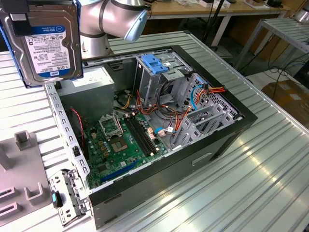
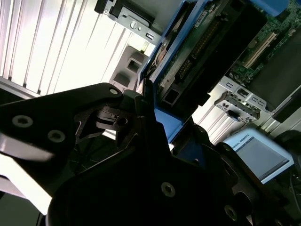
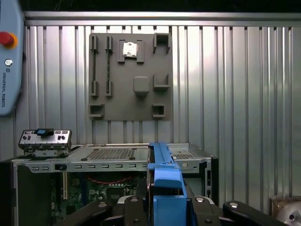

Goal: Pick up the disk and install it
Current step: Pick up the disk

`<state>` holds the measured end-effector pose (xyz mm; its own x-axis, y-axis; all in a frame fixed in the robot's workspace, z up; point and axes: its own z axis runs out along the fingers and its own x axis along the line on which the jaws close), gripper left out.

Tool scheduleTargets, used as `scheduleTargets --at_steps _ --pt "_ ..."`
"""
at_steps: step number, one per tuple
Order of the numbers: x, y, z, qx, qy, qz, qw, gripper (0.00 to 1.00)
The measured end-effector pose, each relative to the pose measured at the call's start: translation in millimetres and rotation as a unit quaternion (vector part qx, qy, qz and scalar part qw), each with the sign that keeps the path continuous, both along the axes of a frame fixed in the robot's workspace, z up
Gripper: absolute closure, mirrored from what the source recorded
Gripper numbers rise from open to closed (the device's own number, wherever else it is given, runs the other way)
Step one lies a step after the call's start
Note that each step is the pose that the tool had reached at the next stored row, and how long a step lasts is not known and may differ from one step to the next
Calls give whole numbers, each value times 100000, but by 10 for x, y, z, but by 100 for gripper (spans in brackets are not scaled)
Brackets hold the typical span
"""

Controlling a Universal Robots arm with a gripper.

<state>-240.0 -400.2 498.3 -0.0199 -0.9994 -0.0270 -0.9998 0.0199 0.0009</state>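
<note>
Disk (image 1: 46, 41) hung clear above the computer case (image 1: 159, 193), tool (image 3: 167, 209) pinching its blue rail; pickup done, installing left.

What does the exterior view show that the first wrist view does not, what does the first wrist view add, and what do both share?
The exterior view adds the labelled face of the disk, the robot arm, the blue bracket atop the drive cage and orange cables. The first wrist view adds a pendant with a red button and a small silvery part seated in the grey fixture board. Both share the disk held up off the table, the open computer case and that fixture board.
</note>
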Motion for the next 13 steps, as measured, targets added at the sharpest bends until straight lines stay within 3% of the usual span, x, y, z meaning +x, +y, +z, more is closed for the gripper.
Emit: scheduleTargets --at_steps 9,10,13 --pt "102 -7 -4 -2 2 1 100000 63" --pt "178 -11 -5 -1 2 0 100000 63" --pt "514 -31 -15 0 -1 2 100000 63"
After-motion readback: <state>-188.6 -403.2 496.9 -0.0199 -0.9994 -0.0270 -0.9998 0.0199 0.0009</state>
